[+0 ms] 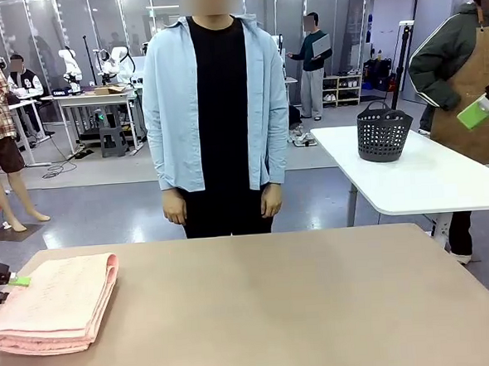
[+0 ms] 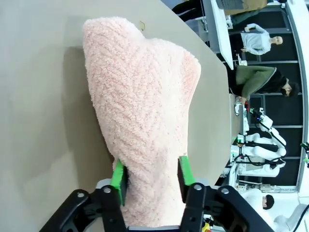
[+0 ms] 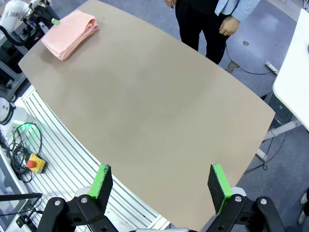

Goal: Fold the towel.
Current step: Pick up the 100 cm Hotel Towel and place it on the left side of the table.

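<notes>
My left gripper (image 2: pixel 150 180) jaws clamp the folded pink towel (image 2: pixel 145 116) at desk (image 1: pixel 302 304) edge; right gripper (image 3: pixel 161 186) jaws wide apart, high above desk.

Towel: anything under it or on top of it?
The folded towel lies straight on the table, nothing on top. The left end effector has its green pads at both sides of one end. Whatever sits between the layers is covered.

person (image 1: pixel 221 110) standing (behind table (image 1: pixel 302 304))
</notes>
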